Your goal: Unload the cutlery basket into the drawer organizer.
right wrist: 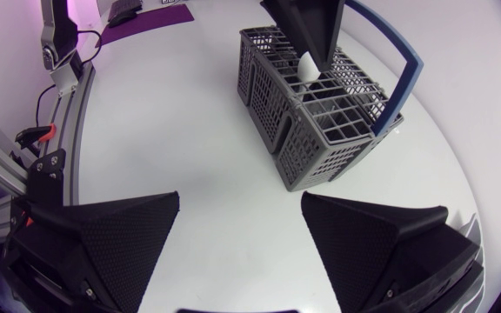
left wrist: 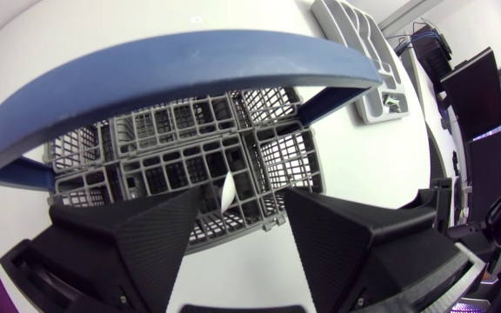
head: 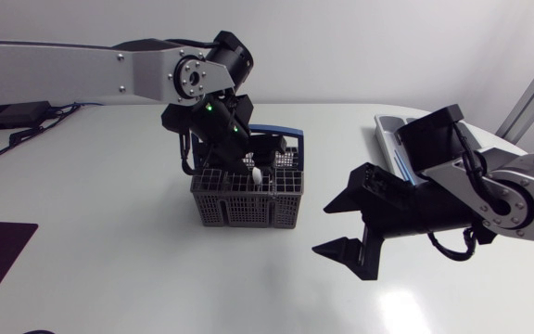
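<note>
**Two arms, one basket**

Your left jaws hang spread over the grey plastic mesh cutlery basket with a blue handle (head: 247,197), a white utensil tip (left wrist: 227,193) between them. Your right jaws, spread, hover above the white desk (head: 109,232) near the grey moulded drawer organizer (head: 387,130).

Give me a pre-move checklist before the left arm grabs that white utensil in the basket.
1. Left gripper open: ok.
2. White utensil lined up between its fingers: ok.
3. Fingers touching the utensil: not ok, both are apart from it.
4. Basket upright: ok.
5. Right gripper clear of the basket: ok, open and apart.
6. Drawer organizer slots free: cannot tell, right arm partly covers it.
</note>
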You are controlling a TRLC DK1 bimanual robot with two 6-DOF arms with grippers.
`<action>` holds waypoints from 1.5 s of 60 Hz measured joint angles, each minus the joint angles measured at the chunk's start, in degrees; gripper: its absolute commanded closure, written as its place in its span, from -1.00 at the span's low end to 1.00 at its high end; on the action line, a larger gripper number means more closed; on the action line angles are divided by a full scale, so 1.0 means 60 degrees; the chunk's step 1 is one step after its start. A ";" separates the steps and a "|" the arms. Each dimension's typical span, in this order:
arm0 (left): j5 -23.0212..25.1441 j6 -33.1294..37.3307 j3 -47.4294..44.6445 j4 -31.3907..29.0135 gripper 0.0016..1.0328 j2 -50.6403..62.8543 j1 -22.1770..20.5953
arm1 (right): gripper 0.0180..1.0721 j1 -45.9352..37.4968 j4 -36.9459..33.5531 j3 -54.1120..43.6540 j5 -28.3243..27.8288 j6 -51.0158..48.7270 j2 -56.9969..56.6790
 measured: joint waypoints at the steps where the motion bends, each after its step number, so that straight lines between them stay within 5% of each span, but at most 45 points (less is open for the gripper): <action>1: 0.0000 0.0007 0.0022 0.0004 -0.17 0.0007 0.0000 | -0.92 0.0000 0.0004 -0.0007 0.0000 0.0000 0.0000; 26: 0.0000 0.0415 0.0102 0.0033 0.05 0.0229 0.0004 | -0.92 -0.0004 0.0179 -0.0051 -0.0138 0.0000 0.0036; 34: -0.0004 0.0455 0.0102 0.0033 0.28 0.0255 0.0011 | -0.92 -0.0004 0.0226 -0.0084 -0.0142 0.0000 0.0044; 90: -0.0033 0.0922 -0.0200 0.0076 0.64 0.0262 0.0128 | -0.92 -0.0004 0.0364 -0.0149 -0.0142 0.0000 0.0171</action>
